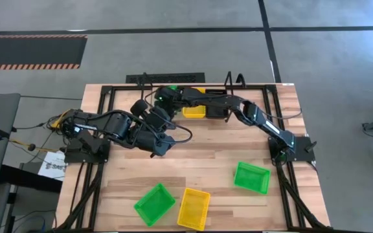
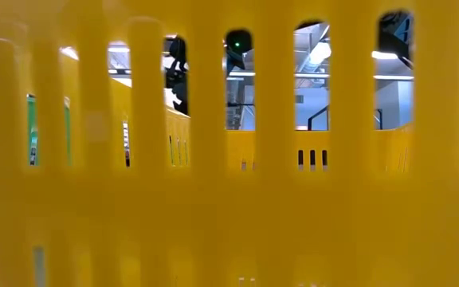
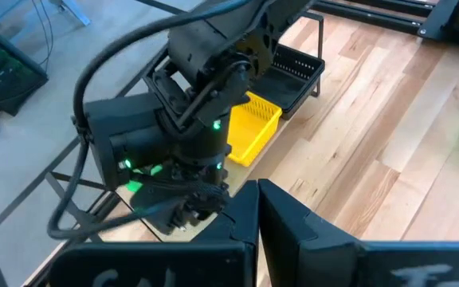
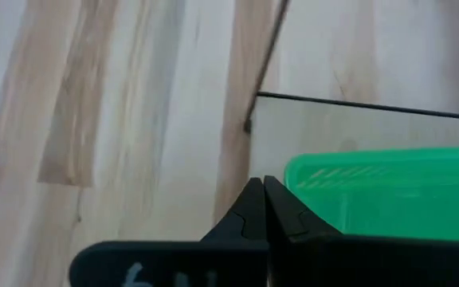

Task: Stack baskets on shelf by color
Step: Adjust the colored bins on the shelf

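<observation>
We are seeing the right gripper (image 4: 263,209) with its two dark fingers pressed together, holding nothing, its tip hanging just beside the rim of a bright green plastic mesh basket (image 4: 389,191) at the back of the table. We are finding the left gripper (image 3: 257,215) likewise closed, its fingers meeting with nothing between them.

We are looking at a pale wooden plank table (image 1: 206,162) framed by black tube, standing on a grey floor with an orange-and-black striped strip (image 1: 31,50). Near the front edge, a green basket (image 1: 154,204), a yellow mesh basket (image 1: 193,208) and another green basket (image 1: 251,177) are lying apart. At the back, the low black wire shelf (image 1: 167,78) is sitting, with a yellow basket (image 1: 194,111) and a black mesh basket (image 3: 293,72) near it. In the low view, a yellow basket wall (image 2: 213,207) is filling the picture.

We are seeing the right arm stretching from its base across the back toward the shelf, while the left arm is folding inward near the table's middle.
</observation>
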Available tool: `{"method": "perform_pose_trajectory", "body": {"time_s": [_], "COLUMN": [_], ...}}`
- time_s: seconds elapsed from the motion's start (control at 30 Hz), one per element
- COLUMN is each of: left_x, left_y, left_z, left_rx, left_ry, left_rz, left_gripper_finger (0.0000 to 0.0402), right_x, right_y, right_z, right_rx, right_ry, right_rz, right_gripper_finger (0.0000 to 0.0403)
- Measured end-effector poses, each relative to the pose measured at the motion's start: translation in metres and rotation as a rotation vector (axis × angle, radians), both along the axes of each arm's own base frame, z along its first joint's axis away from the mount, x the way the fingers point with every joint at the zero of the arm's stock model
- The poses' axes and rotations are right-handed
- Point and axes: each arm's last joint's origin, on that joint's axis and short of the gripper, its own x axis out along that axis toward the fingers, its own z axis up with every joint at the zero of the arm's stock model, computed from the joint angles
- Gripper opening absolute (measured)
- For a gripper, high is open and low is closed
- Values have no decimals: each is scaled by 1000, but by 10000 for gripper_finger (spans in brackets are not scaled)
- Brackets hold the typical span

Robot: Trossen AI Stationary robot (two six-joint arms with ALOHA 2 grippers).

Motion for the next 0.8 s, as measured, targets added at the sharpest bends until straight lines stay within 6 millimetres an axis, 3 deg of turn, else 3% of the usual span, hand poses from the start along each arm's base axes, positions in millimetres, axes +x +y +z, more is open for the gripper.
{"method": "perform_pose_trajectory", "body": {"time_s": [0.2,0.33,0.47,0.57,0.67,0.8], "left_x": [0,0,0,0,0,0], "left_y": [0,0,0,0,0,0], "left_z": [0,0,0,0,0,0], "left_rx": [0,0,0,2,8,-1], "left_ry": [0,0,0,3,11,17], "left_rz": [0,0,0,-3,-12,-19], "left_gripper_finger": [0,0,0,0,0,0], "right_x": [-2,1,0,-5,-12,-23], "right_y": [-5,6,18,20,13,-6], "right_z": [0,4,20,42,56,53], "right_rx": [2,5,2,-54,-178,-200], "right_ry": [7,2,-22,-62,-56,22], "right_rz": [-13,0,16,18,-30,-90], "right_gripper_finger": [0,0,0,0,0,0]}}
